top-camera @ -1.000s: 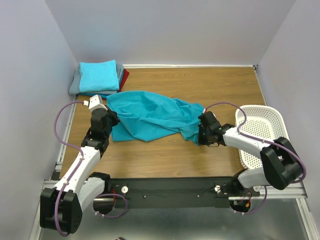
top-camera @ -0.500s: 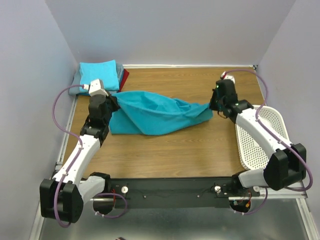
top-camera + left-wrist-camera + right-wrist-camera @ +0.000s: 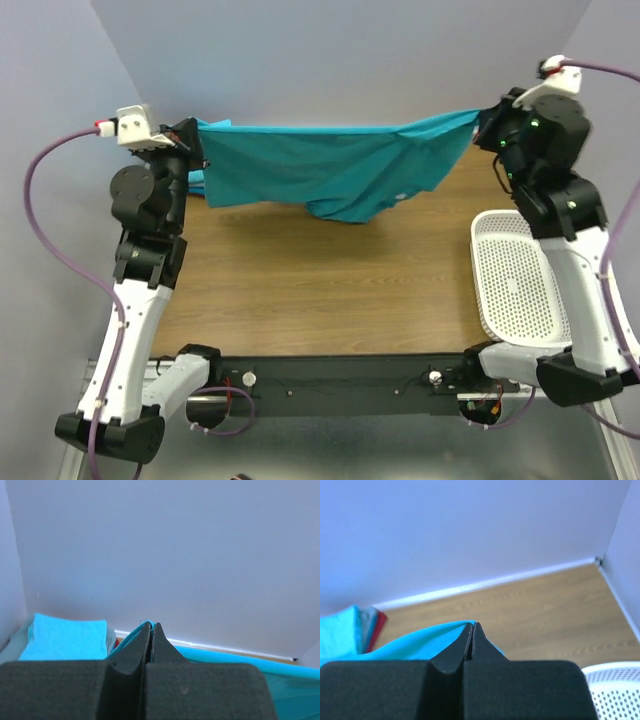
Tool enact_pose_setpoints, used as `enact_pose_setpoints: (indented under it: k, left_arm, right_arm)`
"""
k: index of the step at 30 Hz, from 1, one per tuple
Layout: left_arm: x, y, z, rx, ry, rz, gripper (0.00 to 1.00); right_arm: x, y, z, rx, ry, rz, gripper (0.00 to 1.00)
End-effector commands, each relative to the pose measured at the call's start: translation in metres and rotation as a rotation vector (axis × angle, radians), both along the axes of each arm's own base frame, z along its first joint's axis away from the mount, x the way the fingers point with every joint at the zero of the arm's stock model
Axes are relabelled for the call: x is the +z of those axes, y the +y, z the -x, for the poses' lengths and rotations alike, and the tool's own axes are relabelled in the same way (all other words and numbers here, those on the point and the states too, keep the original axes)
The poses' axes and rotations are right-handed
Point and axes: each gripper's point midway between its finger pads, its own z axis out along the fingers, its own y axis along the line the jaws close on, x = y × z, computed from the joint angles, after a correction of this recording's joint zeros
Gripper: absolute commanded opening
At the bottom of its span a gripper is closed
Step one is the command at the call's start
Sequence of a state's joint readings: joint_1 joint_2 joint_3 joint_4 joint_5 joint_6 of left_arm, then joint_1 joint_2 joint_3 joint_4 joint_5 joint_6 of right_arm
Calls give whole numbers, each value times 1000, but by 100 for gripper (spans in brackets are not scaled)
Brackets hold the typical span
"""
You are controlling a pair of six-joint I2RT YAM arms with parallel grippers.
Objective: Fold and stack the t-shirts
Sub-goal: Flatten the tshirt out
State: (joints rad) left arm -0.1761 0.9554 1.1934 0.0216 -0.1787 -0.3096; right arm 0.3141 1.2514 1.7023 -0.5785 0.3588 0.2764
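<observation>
Noted left gripper at far left, clamped on one end of the teal-blue t-shirt. Confirmed in left wrist view: fingers pressed flat together, no gap, a teal fold pinched at the tips. Logged left arm reared up nearly straight from its base, wrist bent toward the middle, high over the table. Spotted folded stack of other t-shirts below and beyond that gripper in the far-left corner: light turquoise on top, grey at the left edge, sliver of dark red at the right; mostly hidden by the arm from above. Recorded teal-blue t-shirt strung between both grippers, top edge taut and close to level, body sagging in a crumpled drape toward the middle, apparently clear of the wood, shadow beneath. Noted right gripper at far right likewise closed tight on the other end, fingers meeting with teal cloth at the tips. Logged right arm upright, wrist turned inward. Placed white basket on the table at right, beside that arm.
</observation>
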Motion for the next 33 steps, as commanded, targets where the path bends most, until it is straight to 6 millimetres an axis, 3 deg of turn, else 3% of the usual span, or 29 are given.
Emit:
enact_pose_setpoints:
  k: [1, 2, 5, 8, 11, 14, 15, 16, 17, 18, 23, 28, 33]
  left_arm:
    - [49, -4, 43, -56, -133, -76, 0]
    - [66, -3, 58, -63, -180, -78, 0]
    - [90, -8, 77, -103, -235, -88, 0]
    - [104, -18, 87, -161, -264, -109, 0]
    - [107, -25, 85, -196, -270, -124, 0]
    - [85, -31, 54, -204, -197, -129, 0]
    - [77, -34, 45, -213, -173, -128, 0]
    - [57, -39, 23, -223, -117, -118, 0]
    - [56, -39, 23, -226, -116, -114, 0]
    - [35, -44, 4, -239, -60, -114, 0]
    - [-21, -52, -46, -241, 55, -105, 0]
    - [-45, -57, -59, -252, 106, -103, 0]
    - [-42, -55, -43, -251, 67, -90, 0]
  right_arm:
    - [56, -23, 37, -43, -117, 10, 0]
    - [75, -25, 46, -41, -162, 1, 0]
    - [91, -29, 52, -47, -191, 9, 0]
    - [109, -30, 59, -43, -232, -1, 0]
    - [119, -29, 57, -36, -254, -4, 0]
    - [117, -26, 41, -45, -240, 20, 1]
    - [105, -22, 24, -51, -208, 36, 1]
    - [101, -23, 16, -71, -196, 50, 0]
    - [94, -23, 8, -82, -177, 61, 1]
    - [82, -24, -9, -117, -146, 79, 0]
    - [40, -26, -43, -179, -55, 145, 0]
    - [28, -34, -50, -240, -42, 169, 0]
    - [30, -37, -38, -237, -59, 167, 0]
